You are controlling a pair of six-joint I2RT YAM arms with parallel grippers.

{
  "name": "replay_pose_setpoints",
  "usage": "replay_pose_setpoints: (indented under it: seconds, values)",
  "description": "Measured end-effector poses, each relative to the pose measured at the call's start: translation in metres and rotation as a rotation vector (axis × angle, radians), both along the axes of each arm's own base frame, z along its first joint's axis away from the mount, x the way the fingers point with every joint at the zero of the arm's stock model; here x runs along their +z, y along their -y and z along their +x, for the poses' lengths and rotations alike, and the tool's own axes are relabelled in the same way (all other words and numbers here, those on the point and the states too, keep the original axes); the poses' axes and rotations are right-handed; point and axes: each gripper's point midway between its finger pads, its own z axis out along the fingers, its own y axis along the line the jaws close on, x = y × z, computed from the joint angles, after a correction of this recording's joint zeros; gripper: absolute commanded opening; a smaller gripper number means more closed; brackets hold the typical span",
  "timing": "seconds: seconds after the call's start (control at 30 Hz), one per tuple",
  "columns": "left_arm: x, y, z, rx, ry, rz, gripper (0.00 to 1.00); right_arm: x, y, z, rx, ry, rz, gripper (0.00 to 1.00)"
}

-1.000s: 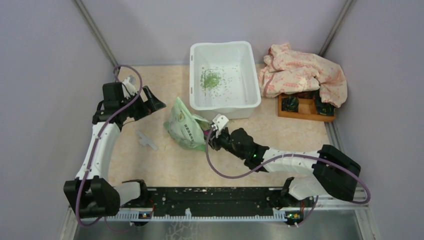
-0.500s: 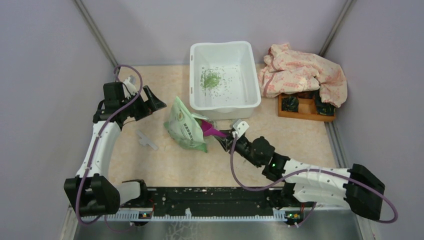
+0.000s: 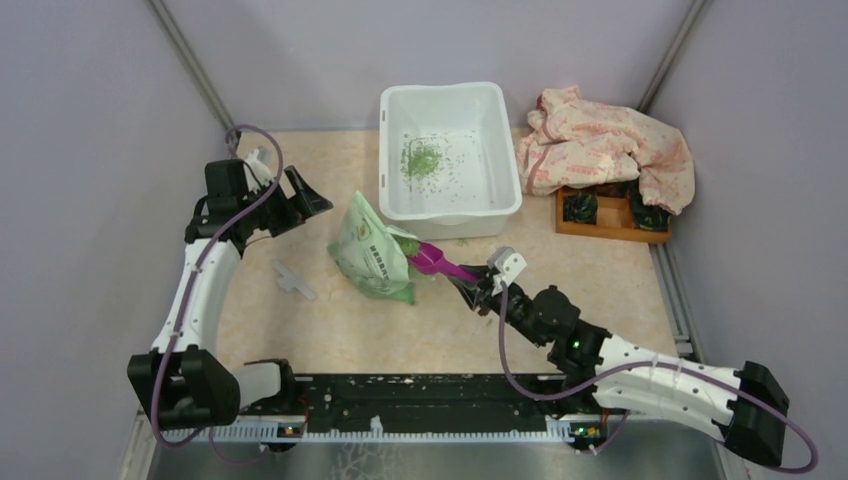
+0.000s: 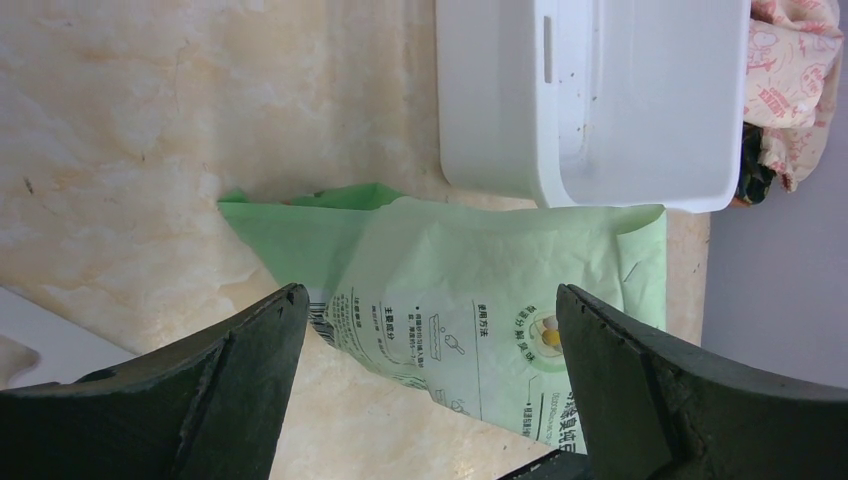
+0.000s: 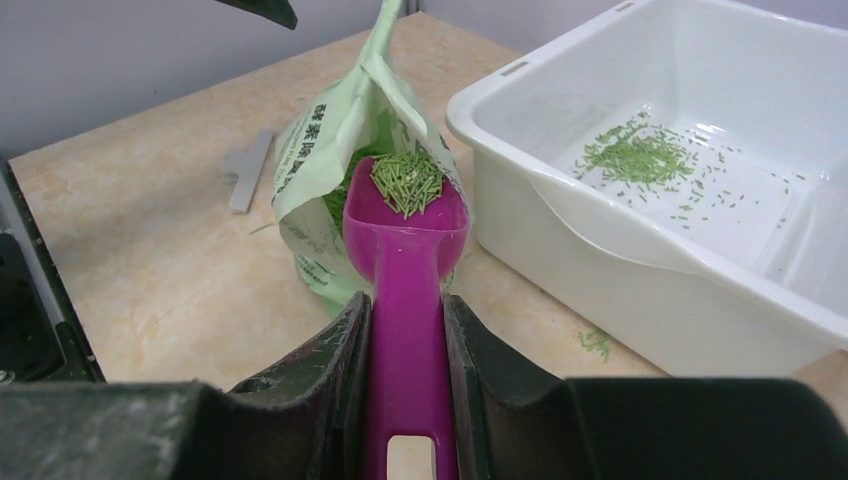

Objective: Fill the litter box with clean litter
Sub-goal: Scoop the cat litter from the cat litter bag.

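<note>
The white litter box (image 3: 502, 130) (image 5: 520, 135) (image 4: 590, 180) stands at the back, with a small pile of clean litter (image 3: 421, 159) (image 5: 637, 155) and scattered bits on its floor. My right gripper (image 3: 478, 290) (image 5: 408, 305) is shut on the handle of a magenta scoop (image 3: 436, 261) (image 5: 407, 260). The scoop's bowl holds green litter (image 5: 407, 180) just outside the open mouth of the green printed bag (image 3: 370, 255) (image 5: 335, 140) (image 4: 480, 300). My left gripper (image 3: 310, 205) (image 4: 430, 380) hangs open left of the bag, holding nothing.
A crumpled pink-and-cream cloth (image 3: 610, 145) lies partly over a small wooden tray (image 3: 605, 220) at the right. A flat white strip (image 3: 291, 278) (image 5: 248, 165) lies on the table left of the bag. A few spilled granules (image 5: 597, 342) sit by the box's front wall.
My right arm has drawn back to the right, pulling the loaded scoop out of the bag's mouth. The left arm has stayed put.
</note>
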Motion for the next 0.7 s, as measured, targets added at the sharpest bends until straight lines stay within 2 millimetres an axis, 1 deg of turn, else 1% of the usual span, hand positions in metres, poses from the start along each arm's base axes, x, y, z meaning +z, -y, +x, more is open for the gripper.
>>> replay_pose_setpoints:
  seconds: [0.13, 0.43, 0.57, 0.7]
  values:
    - [0.004, 0.000, 0.002, 0.000, 0.011, -0.003, 0.98, 0.003, 0.006, -0.004, 0.001, 0.004, 0.007, 0.00]
    - [0.010, 0.000, 0.006, 0.000, 0.023, -0.003, 0.99, 0.021, 0.025, -0.011, -0.021, 0.031, 0.062, 0.00]
    - [0.016, 0.000, 0.009, 0.000, 0.037, -0.002, 0.98, 0.023, 0.030, -0.014, -0.021, 0.036, 0.072, 0.00]
    - [0.020, 0.000, 0.011, -0.001, 0.046, -0.002, 0.98, 0.016, 0.031, -0.018, -0.010, 0.029, 0.062, 0.00]
